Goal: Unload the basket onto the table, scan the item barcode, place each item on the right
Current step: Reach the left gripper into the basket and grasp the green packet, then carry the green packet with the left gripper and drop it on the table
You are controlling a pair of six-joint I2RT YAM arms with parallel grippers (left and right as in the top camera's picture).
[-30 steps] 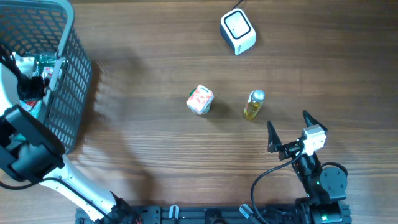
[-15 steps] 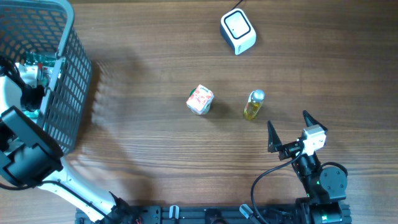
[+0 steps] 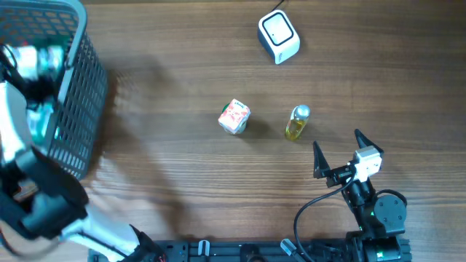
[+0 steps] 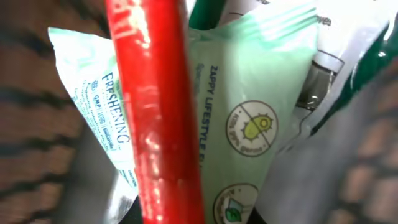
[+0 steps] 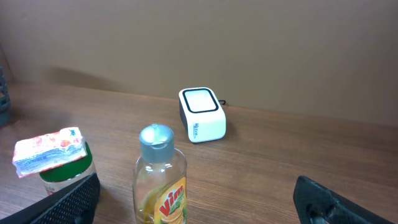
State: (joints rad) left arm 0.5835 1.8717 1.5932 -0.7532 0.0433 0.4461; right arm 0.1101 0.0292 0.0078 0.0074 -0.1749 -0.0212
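Overhead view: a brown wood-grain surface [image 3: 182, 182] fills the frame. A grey mesh basket [image 3: 80, 109] stands at the far left edge. The left arm [image 3: 44, 207] reaches into it from the near-left corner, smeared by motion. The left fingers are lost in that blur. The surface just right of the basket lies bare, with wide room to move. A white scanner [image 3: 279, 36] sits near the far edge, right of centre. A small pink-and-white carton [image 3: 234, 116] and a yellow bottle [image 3: 297, 122] stand in the middle, near each other but apart. The right fingers [image 3: 318, 161] are at the near right, just short of the bottle, spread wide and touching nothing. Since a second ago the left arm has shifted toward the far side of the basket. The right arm, scanner, carton and bottle have not moved.

Left wrist view: a red tube [image 4: 155, 112] runs top to bottom, very close to the camera. Behind it lies a pale green wipes packet [image 4: 249, 124], with blurred brown at both sides. The left fingers are pressed together, but the pictures do not show what they pinch.

Right wrist view: the two dark right fingers sit at the bottom corners, far apart. The bottle stands between them, the carton to its left, and the scanner beyond. A plain tan wall [image 5: 249, 43] rises behind the far edge of the surface.
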